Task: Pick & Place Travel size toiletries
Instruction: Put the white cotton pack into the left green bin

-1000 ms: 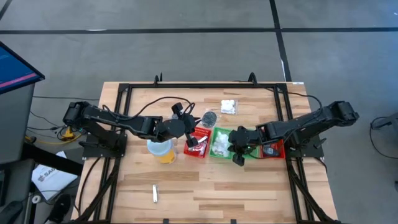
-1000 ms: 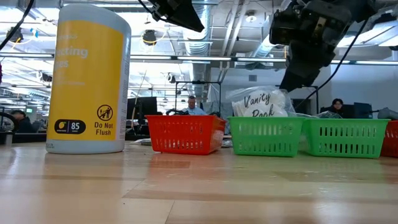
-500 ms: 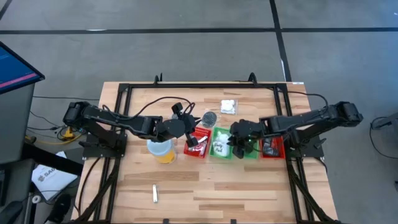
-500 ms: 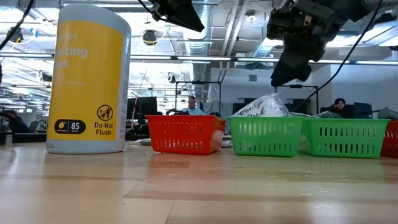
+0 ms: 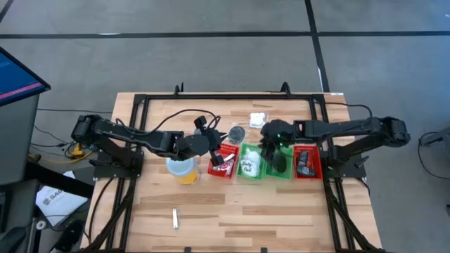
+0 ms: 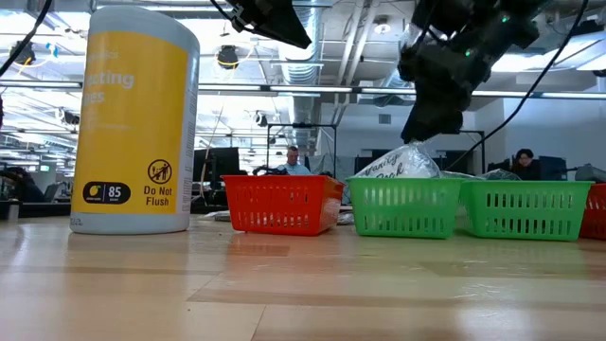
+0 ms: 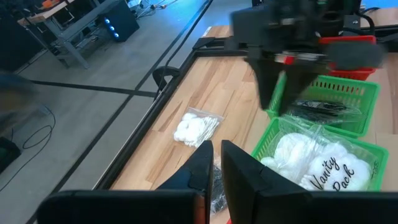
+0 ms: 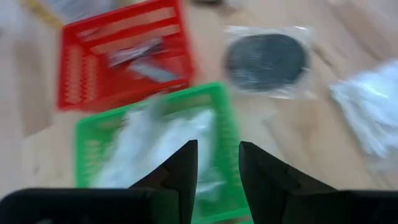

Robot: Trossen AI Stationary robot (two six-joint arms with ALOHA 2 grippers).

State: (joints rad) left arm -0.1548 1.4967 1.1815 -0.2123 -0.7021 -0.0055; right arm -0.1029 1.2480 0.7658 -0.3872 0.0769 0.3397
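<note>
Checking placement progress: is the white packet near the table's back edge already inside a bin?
No. In the high view the white packet lies on the bare table, behind the green bin, not in it.

A row of small bins sits mid-table: a red bin (image 5: 226,161), a green bin (image 5: 250,163) holding a white packet (image 5: 248,166), a second green bin (image 5: 281,165), then another red bin (image 5: 307,162). The right gripper (image 5: 270,133) hovers over the back rim of the green bins. Behind the first red bin lies a dark disc (image 5: 238,133), with a second white packet (image 5: 258,119) farther back. The left gripper (image 5: 217,160) is over the first red bin, beside a yellow canister of wipes.
</note>
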